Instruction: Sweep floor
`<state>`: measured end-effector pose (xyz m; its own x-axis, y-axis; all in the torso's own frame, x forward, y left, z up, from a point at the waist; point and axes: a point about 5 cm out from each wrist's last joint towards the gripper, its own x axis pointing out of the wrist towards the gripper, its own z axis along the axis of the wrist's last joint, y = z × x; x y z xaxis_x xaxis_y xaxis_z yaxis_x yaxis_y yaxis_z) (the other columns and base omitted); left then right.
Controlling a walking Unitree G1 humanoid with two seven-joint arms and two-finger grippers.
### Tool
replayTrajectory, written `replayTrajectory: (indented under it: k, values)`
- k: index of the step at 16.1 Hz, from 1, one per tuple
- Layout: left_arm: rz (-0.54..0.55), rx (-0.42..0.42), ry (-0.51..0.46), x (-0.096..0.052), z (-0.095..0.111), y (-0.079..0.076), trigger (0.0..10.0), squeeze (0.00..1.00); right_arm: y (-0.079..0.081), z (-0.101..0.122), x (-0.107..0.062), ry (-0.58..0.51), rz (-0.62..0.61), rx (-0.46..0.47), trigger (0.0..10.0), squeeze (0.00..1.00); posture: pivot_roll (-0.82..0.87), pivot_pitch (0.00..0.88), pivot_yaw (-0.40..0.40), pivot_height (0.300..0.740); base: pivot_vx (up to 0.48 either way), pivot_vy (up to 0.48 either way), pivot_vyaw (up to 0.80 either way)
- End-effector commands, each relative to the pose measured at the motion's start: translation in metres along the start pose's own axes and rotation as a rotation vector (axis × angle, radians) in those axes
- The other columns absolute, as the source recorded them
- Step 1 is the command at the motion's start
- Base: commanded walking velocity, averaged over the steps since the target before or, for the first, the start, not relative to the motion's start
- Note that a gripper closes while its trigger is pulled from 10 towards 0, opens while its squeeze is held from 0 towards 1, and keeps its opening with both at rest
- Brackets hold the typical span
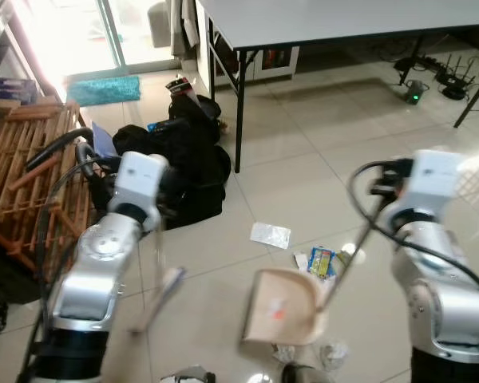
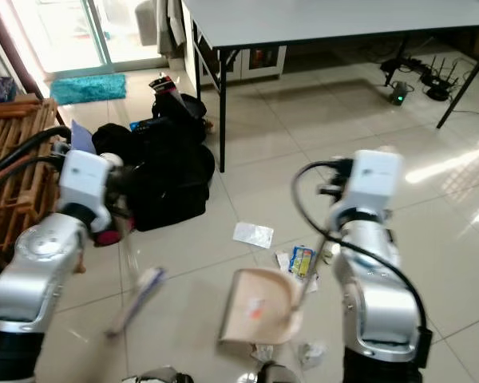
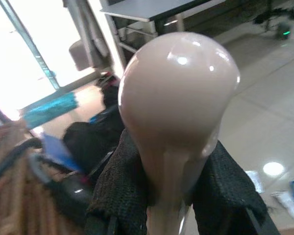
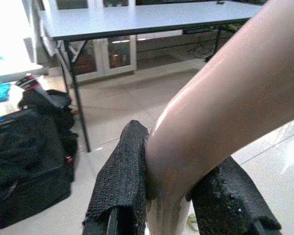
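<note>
My left gripper (image 3: 179,178) is shut on the rounded beige top of a broom handle (image 3: 179,93). The handle runs down to the blurred broom head (image 1: 164,289), which hangs over the tiles before my left arm. My right gripper (image 4: 169,198) is shut on the beige dustpan handle (image 4: 220,98). The dustpan (image 1: 283,315) hangs tilted above the floor between my arms, with a small red scrap in it. Litter lies by its far right edge: a white paper (image 1: 270,234), a blue and yellow packet (image 1: 321,261), and crumpled wrappers (image 1: 332,352) close to my feet.
Black bags (image 1: 184,171) are piled on the floor at the left, beside a wooden rack (image 1: 28,163). A grey table (image 1: 343,16) on black legs (image 1: 239,112) stands ahead. A teal mat (image 1: 104,89) lies by the glass door. Cables and a router (image 1: 431,76) sit far right.
</note>
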<state>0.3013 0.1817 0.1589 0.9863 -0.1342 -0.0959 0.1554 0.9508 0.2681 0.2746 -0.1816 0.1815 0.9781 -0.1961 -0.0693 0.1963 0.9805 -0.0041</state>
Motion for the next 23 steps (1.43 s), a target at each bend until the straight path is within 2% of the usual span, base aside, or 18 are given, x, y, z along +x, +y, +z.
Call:
replayTrajectory:
  k: [1,8,15,23]
  values:
    - [-0.012,0.010,-0.030,0.001,0.007,-0.004,10.0,0.00,-0.005,0.005,-0.001,-0.018,-0.020,-0.006,10.0,0.00,0.00,0.095,0.010,0.740,0.000,0.450,0.00]
    - [-0.027,0.023,-0.032,0.005,0.009,-0.002,10.0,0.00,-0.009,0.001,-0.002,0.000,-0.046,0.004,10.0,0.00,-0.01,0.095,0.021,0.740,0.000,0.450,-0.69]
    - [-0.035,0.024,-0.021,0.004,0.005,-0.004,10.0,0.00,-0.010,-0.001,-0.005,0.004,-0.077,0.005,10.0,0.00,-0.01,0.098,0.017,0.740,0.000,0.466,-0.80]
    - [-0.078,0.021,-0.026,0.008,0.005,-0.012,10.0,0.00,-0.012,0.000,-0.014,-0.015,-0.136,0.018,10.0,0.00,-0.04,0.081,0.044,0.740,0.000,0.480,-0.80]
